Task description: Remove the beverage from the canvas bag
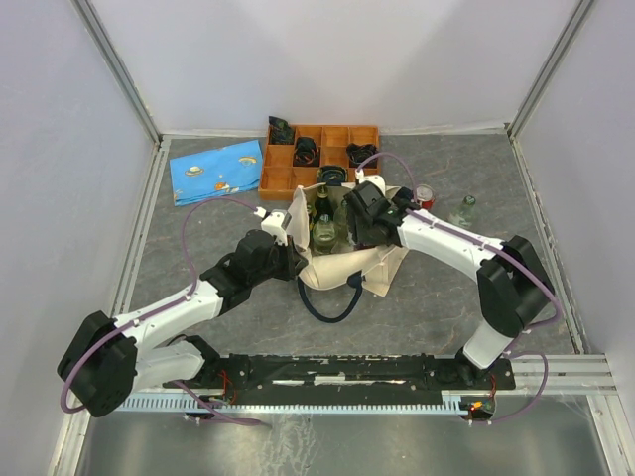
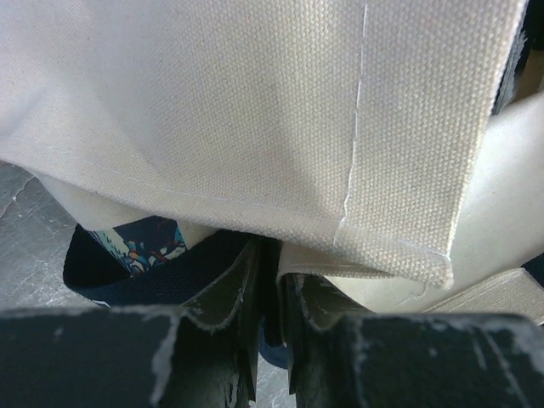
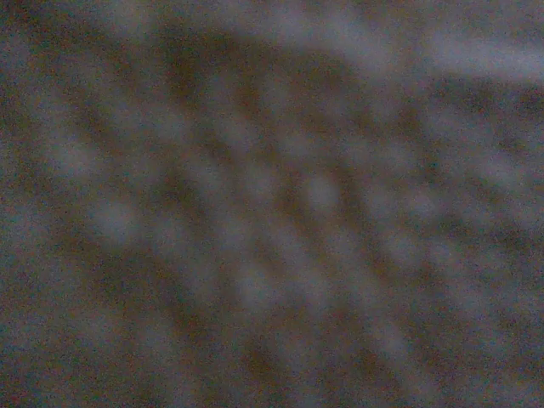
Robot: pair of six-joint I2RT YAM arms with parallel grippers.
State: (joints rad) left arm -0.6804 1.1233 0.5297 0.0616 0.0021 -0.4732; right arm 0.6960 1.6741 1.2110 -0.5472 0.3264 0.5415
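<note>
Pinching the bag (image 1: 369, 270) rim, the L gripper (image 2: 270, 262) is clenched on a fold of cream canvas, which props the mouth open on the L side. The R gripper (image 1: 365, 220) sits at the bag's R side, reaching into the mouth beside the bottle (image 1: 324, 228). Its wrist cam gives only a blur of weave, so can't tell if that claw is released, clenched or on anything.

The bottle is in the bag mouth, mid-table, between the two grippers and just near of the tray (image 1: 281, 180). It looks like dark green glass: prob. heavy for its size, rigid, smooth and slippery, and breakable if dropped. The bag is the opposite: soft and limp, likely to sag and drag on the bottle, so it needs holding back.

Best hold, I'd judge, is across the body just under the shoulder. The neck is the fallback if the body is too wide for the fingers, tho a neck grip risks swing.

In the top view the neck shows toward the tray, the body toward the arms. Upright vs leaning can't be told from one overhead view. Pulling along the long axis, neck first, should clear the canvas.
</note>
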